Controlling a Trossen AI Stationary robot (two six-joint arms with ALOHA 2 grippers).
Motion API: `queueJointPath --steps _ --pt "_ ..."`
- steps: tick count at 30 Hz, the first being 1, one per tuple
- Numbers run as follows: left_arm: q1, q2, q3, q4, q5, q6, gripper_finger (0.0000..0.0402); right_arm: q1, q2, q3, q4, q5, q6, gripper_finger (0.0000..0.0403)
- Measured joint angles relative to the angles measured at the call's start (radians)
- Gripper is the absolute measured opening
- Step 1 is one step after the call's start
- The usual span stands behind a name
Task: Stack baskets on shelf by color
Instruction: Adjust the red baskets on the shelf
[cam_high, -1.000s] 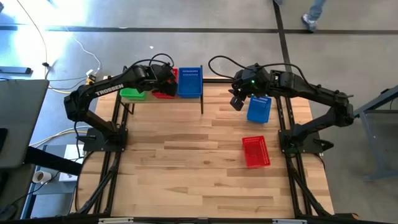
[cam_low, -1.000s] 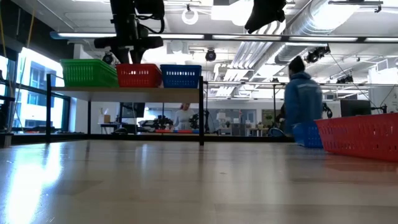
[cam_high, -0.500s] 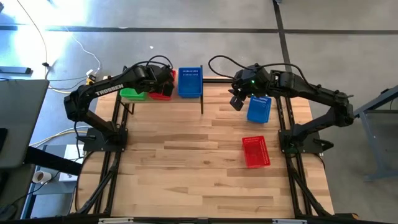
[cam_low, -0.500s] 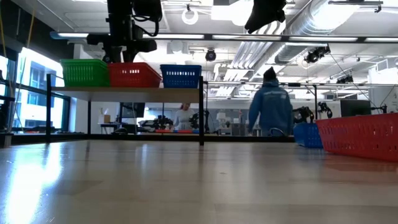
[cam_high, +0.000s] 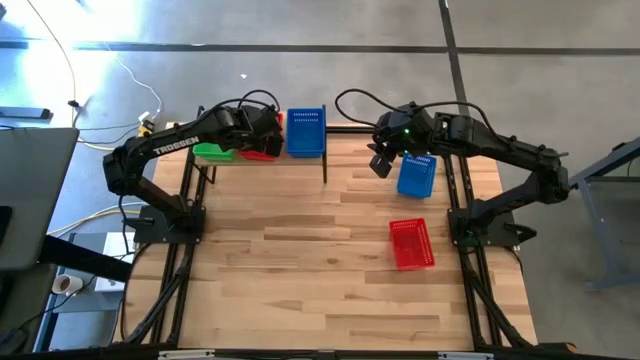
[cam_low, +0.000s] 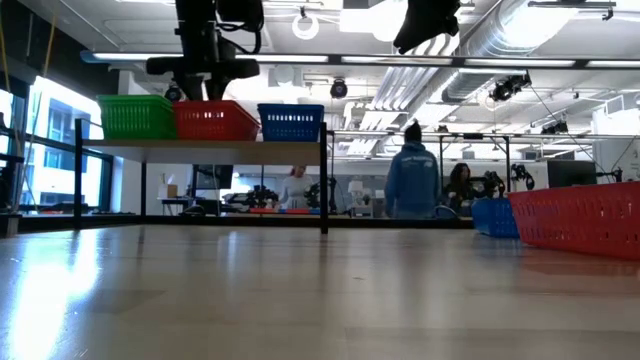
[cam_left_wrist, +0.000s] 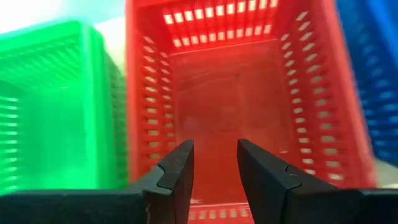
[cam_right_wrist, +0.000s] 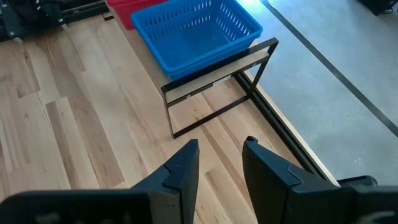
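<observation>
On the shelf (cam_low: 250, 143) at the table's far left stand a green basket (cam_low: 135, 117), a red basket (cam_low: 215, 120) and a blue basket (cam_low: 290, 121) in a row. The red one's side is against the green one. My left gripper (cam_left_wrist: 214, 162) is open, slanting down over the red basket's (cam_left_wrist: 230, 93) near end. My right gripper (cam_right_wrist: 221, 146) hangs open and high above the table. It is just left of a blue basket (cam_high: 416, 175) that rests on the tabletop. A second red basket (cam_high: 411, 243) lies nearer the front. My left gripper's fingers (cam_left_wrist: 177, 171) stand over the red basket's near end wall (cam_left_wrist: 214, 214), both on the same wall and side by side along it. Whether they touch the wall or the basket's floor, I cannot tell.
The shelf's black posts (cam_right_wrist: 171, 112) stand on the wooden tabletop (cam_high: 300, 260), which lies bare in the middle and at the front. Cables run behind the arms. People stand in the room beyond the table (cam_low: 410, 180).
The red basket on the shelf has slid toward the green basket and closed the gap between them. It now sits slightly askew. My left gripper swayed a little toward the table's left edge and came back.
</observation>
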Motion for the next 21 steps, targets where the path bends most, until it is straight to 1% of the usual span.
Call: queueJointPath --steps 12,21 --pt "-0.034 0.000 0.000 0.015 0.081 -0.034 0.0113 0.000 0.000 0.000 0.000 0.000 0.000 0.0110" --pt "-0.057 0.000 0.000 0.087 0.097 -0.052 0.0113 0.000 0.000 0.000 0.000 0.000 0.000 0.0110"
